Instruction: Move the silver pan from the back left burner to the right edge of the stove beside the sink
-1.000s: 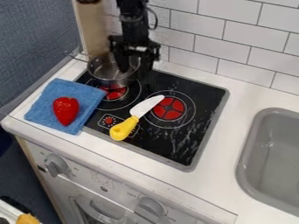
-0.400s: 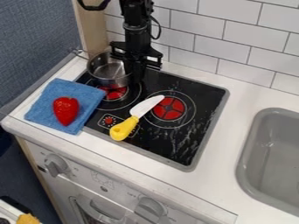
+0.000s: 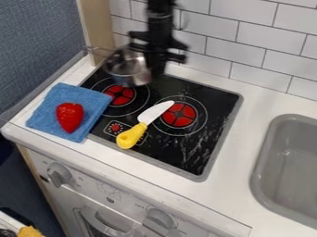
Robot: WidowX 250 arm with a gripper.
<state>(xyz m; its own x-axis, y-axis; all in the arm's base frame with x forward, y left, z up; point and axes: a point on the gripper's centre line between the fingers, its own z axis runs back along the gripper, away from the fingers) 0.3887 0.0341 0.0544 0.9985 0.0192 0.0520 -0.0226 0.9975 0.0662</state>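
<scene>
Metal pot (image 3: 128, 74) in the black jaws (image 3: 155, 70), closed on its right-hand wall; the pot lies to the left of the jaws, raised above the left burner (image 3: 121, 95), its thin handle (image 3: 99, 50) pointing away from them to the upper left. Nearer the viewer, a yellow-handled knife (image 3: 132, 135) lies slantwise across the stovetop (image 3: 186, 159); at left, a strawberry (image 3: 70, 116) on a blue cloth (image 3: 44, 112); tiled wall (image 3: 266, 46) behind; sink (image 3: 291, 162) well apart, at right

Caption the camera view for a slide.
Tool holding a metal saucepan over a toy stove with a knife on it, strawberry on blue cloth nearby.
</scene>
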